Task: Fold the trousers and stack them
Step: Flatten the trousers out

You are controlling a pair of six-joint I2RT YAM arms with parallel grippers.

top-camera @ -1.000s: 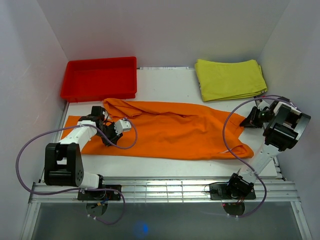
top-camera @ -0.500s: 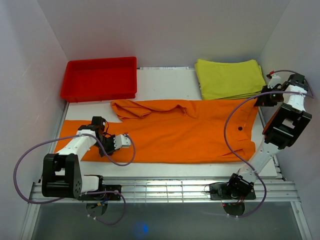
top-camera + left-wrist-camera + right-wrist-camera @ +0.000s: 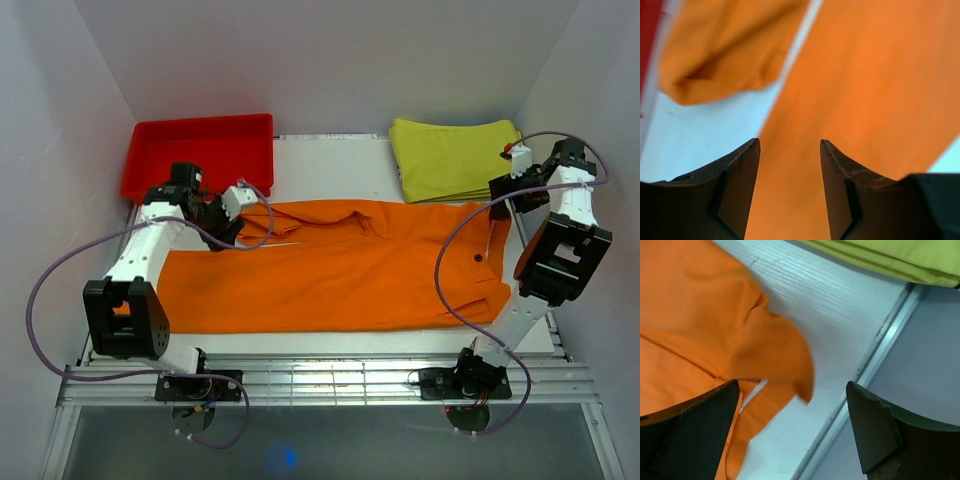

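Top external shows the trousers (image 3: pixel 340 270) spread on the counter (image 3: pixel 330 165) (left jaws and right jaws both apart, empty)

Overhead camera looks down; both close wrist views share the trousers (image 3: pixel 340 265).

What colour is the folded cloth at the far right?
The folded cloth is plain yellow-green; top external view.

Lab test cell, not a home or shop. My left arm (image 3: pixel 150 248) and right arm (image 3: pixel 562 250) are bolted to a bare metal rail (image 3: pixel 330 385) at my near edge, with purple cables (image 3: pixel 30 305) looping loose. Plain white panels (image 3: pixel 330 60) box in the white table (image 3: pixel 330 165) ahead and to both sides. Props only: a red plastic tray (image 3: pixel 200 190) far left, a folded yellow-green cloth (image 3: pixel 455 155) far right.
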